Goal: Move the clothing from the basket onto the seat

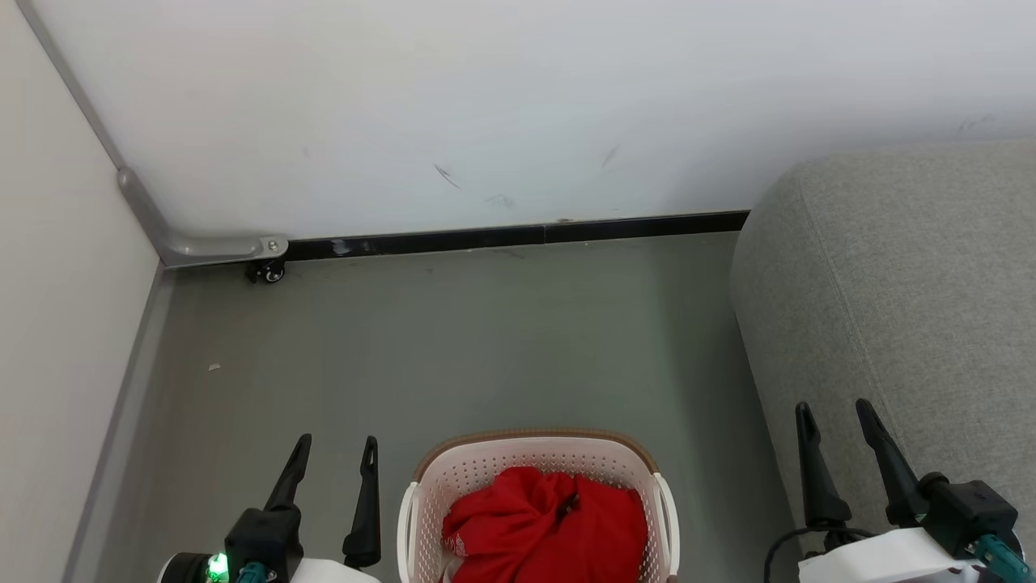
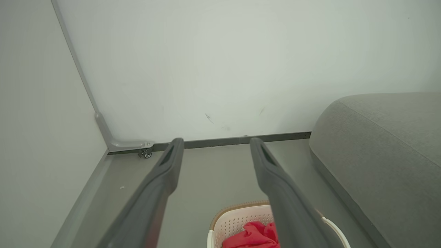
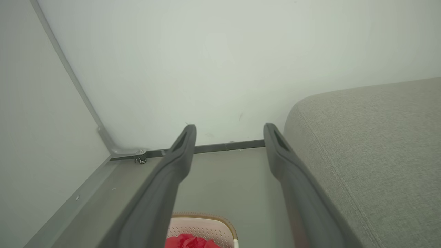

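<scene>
hazards. both grippers stand clear of the load. the left gripper [image 1: 337, 441] hangs over the grey floor [image 1: 486, 340] just left of the oval cream-white perforated plastic basket [image 1: 477, 474]. the right gripper [image 1: 834, 405] hangs at the edge of the large light grey upholstered seat [image 1: 906, 283]. each has its two long dark fingers spread apart and holds nothing. a careless descent could drive a finger onto the brown rim or into a perforation, tipping or dragging the light basket. a shallow pinch may lift only a fold, which then slips free on the way over. a deep pinch may haul up several tangled pieces, and one may drop to the floor. a low carry may snag on the seat's rounded corner.

load. the bright red soft fabric clothing [image 1: 546, 518] lies crumpled in a heap inside the basket, below the rim, with a small white patch at its lower left. the basket stands on the floor between the grippers, near the seat. the visible part of the seat bears no garment.
</scene>
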You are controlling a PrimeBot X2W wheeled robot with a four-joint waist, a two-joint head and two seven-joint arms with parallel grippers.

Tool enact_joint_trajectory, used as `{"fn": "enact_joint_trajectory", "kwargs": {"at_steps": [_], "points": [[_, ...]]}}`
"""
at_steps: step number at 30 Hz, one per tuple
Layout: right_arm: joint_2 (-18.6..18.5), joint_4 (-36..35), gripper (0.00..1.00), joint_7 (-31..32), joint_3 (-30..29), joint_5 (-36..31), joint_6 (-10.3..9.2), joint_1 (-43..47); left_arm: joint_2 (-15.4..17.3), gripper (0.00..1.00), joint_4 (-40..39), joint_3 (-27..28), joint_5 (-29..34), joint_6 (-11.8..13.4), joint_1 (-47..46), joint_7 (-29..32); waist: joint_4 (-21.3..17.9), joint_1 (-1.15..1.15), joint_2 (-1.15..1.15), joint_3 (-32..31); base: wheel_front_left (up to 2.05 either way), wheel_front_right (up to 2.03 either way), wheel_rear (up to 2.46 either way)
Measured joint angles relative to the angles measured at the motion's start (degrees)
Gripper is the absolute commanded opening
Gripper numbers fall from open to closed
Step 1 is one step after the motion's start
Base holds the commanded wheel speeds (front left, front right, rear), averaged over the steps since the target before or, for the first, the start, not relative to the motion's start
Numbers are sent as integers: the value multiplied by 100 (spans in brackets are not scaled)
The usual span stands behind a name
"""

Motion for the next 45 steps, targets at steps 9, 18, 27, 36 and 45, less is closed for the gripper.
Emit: {"fn": "enact_joint_trajectory", "kwargs": {"at_steps": [9,18,27,36,45], "points": [[0,1,100,0,19,12,0,-6,-2,100,5,1,-11,26,-33,0,3,0,0,83,0,0,0],[0,-37,100,-1,27,35,0,-125,-7,100,63,-80,62,18,-151,0,9,0,0,236,0,0,0],[-1,-171,100,-1,-69,-4,0,-144,5,100,194,-210,212,-47,-385,0,-8,-1,0,456,0,0,0],[-2,-381,100,-4,-403,-64,0,-248,23,100,528,-505,417,-245,-670,0,-59,-1,0,805,0,0,0],[-4,-619,100,-4,-635,-62,0,-474,31,100,858,-714,598,-394,-1086,0,-149,-1,0,1256,0,0,0]]}}
